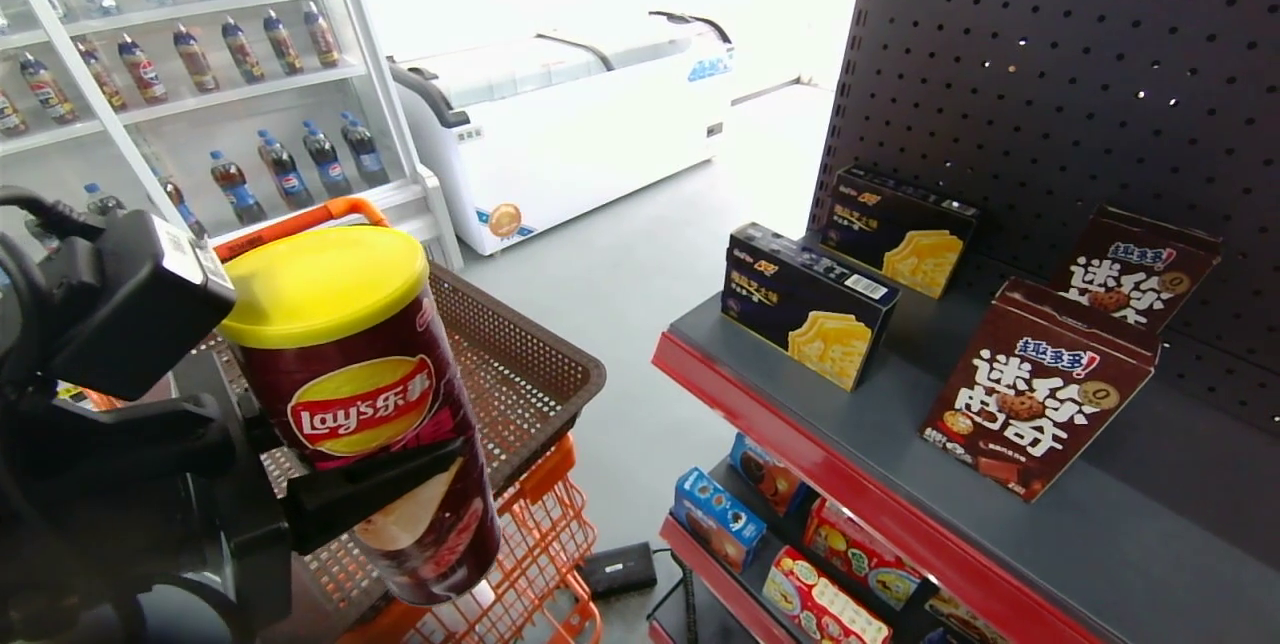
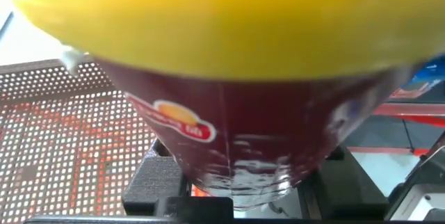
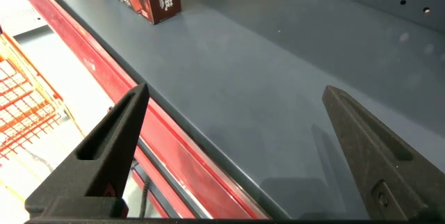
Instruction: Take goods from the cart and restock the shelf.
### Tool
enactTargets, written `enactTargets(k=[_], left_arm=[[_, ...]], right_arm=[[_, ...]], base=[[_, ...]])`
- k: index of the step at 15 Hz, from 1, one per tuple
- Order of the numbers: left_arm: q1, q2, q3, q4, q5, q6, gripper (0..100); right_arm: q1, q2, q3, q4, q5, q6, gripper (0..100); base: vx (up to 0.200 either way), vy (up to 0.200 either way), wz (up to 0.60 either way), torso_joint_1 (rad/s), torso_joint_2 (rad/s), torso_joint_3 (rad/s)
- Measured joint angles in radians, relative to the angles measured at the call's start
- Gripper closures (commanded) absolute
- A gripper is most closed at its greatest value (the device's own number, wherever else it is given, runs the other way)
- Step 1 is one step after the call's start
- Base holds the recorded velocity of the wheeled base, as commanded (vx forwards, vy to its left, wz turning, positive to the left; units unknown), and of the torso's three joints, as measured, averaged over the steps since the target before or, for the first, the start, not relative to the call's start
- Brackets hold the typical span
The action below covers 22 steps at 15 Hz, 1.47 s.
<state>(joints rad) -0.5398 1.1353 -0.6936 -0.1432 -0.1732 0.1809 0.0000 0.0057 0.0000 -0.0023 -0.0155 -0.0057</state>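
Observation:
A dark red chips can [image 1: 360, 404] with a yellow lid [image 1: 322, 279] is held upright over the cart's brown mesh basket [image 1: 520, 364]. My left gripper [image 1: 380, 484] is shut on the can's lower half. From the left wrist, the can [image 2: 229, 140] hangs above the basket mesh [image 2: 55, 133]. My right gripper [image 3: 236, 161] stands open, nothing between its fingers, just above the dark grey shelf board [image 3: 264, 99] near its red front edge [image 3: 104, 71].
On the shelf [image 1: 800, 424] stand two dark blue boxes [image 1: 808, 304] and two brown cookie boxes [image 1: 1035, 389] before a pegboard. Bare board lies right of them. Lower shelves hold snack packs [image 1: 720, 514]. A drinks fridge [image 1: 200, 74] and chest freezer [image 1: 560, 124] stand behind the orange cart [image 1: 540, 544].

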Motion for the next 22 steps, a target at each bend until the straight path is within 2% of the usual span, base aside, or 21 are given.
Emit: enactTargets(k=[7, 11, 14, 16, 22], left_arm=[[-0.016, -0.001, 0.004, 0.000, -0.001, 0.001, 100], [-0.080, -0.001, 0.002, 0.001, -0.001, 0.000, 100], [-0.157, -0.001, -0.003, 0.002, 0.000, -0.006, 100], [-0.175, -0.001, -0.004, 0.002, 0.001, -0.007, 100], [-0.171, 0.000, 0.006, 0.002, 0.006, -0.010, 100]], right_arm=[[0.000, 0.000, 0.000, 0.000, 0.000, 0.000, 0], [0.000, 0.000, 0.000, 0.000, 0.000, 0.000, 0], [0.000, 0.000, 0.000, 0.000, 0.000, 0.000, 0], [0.000, 0.000, 0.000, 0.001, 0.000, 0.000, 0], [-0.002, 0.000, 0.000, -0.001, 0.000, 0.000, 0]], base=[[0.000, 0.000, -0.60, 0.002, 0.00, 0.004], [0.000, 0.000, -0.60, 0.002, 0.00, 0.001], [0.000, 0.000, -0.60, 0.001, 0.00, 0.001], [0.000, 0.000, -0.60, -0.002, 0.00, 0.007], [0.000, 0.000, 0.00, 0.000, 0.00, 0.000]])
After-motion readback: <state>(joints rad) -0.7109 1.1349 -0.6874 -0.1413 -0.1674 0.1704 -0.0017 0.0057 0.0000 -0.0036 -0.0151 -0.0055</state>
